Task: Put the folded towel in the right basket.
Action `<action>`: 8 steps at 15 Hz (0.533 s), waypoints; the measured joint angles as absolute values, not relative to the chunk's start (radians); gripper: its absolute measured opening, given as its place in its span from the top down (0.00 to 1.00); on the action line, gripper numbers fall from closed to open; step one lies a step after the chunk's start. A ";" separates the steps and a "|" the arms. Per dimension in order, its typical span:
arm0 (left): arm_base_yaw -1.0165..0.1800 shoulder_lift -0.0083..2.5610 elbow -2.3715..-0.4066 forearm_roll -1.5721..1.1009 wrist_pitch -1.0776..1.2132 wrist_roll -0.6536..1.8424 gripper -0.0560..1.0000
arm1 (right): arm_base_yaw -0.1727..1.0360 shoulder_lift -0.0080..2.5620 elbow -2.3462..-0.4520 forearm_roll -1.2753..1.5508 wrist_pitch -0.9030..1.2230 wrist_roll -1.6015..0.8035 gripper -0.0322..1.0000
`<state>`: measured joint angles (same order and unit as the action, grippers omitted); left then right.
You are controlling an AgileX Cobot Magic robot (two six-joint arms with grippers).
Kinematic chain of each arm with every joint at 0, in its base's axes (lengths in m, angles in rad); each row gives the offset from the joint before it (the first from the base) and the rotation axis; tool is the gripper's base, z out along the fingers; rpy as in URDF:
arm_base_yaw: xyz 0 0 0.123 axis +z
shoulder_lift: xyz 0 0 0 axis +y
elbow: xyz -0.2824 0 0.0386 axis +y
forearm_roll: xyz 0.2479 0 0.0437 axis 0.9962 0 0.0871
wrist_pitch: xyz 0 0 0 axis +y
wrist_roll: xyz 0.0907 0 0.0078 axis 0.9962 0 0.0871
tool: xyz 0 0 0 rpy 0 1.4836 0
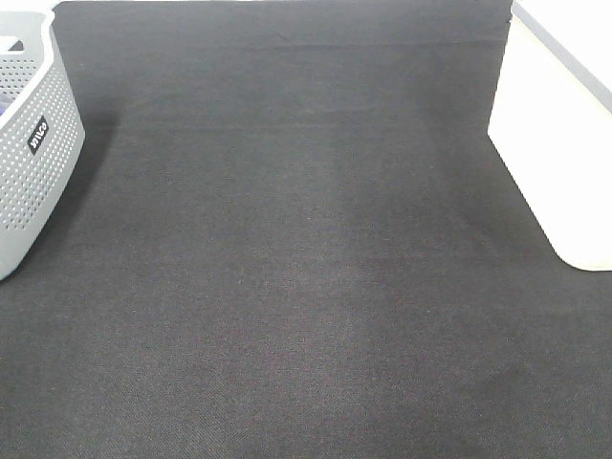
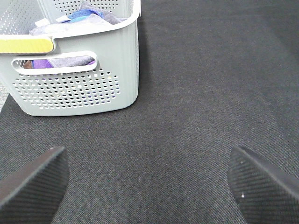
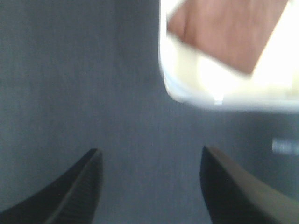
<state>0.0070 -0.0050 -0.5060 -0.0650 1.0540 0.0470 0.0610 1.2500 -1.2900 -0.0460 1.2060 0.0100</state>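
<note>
Dark woven matting (image 1: 306, 287) is covering the whole worktop, lying bare across the middle of the high view. At nine to ten o'clock a grey perforated basket (image 1: 33, 143) is standing; at two to three o'clock the white right basket (image 1: 559, 143) is sitting. In the blurred right wrist view a brownish folded towel (image 3: 229, 32) appears to be resting inside that basket, so the placing is probably finished and retreat is what remains. Neither arm is showing from above. The left gripper (image 2: 149, 182) is hovering released over matting, facing the grey basket's coloured cloths (image 2: 79, 18); the right gripper (image 3: 149, 182) is likewise gaping, empty.
</note>
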 joint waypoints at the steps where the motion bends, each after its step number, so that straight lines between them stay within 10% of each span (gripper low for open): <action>1: 0.007 -0.005 -0.506 -0.065 1.054 0.047 0.12 | 0.061 1.171 -1.210 -0.046 1.192 0.010 0.40; 8: 0.007 -0.005 -0.506 -0.065 1.054 0.047 0.12 | 0.061 0.664 -0.698 -0.047 1.069 0.010 0.40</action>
<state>0.0070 -0.0050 -0.5060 -0.0650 1.0540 0.0470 0.0610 0.6640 -0.6980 -0.0470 1.0690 0.0100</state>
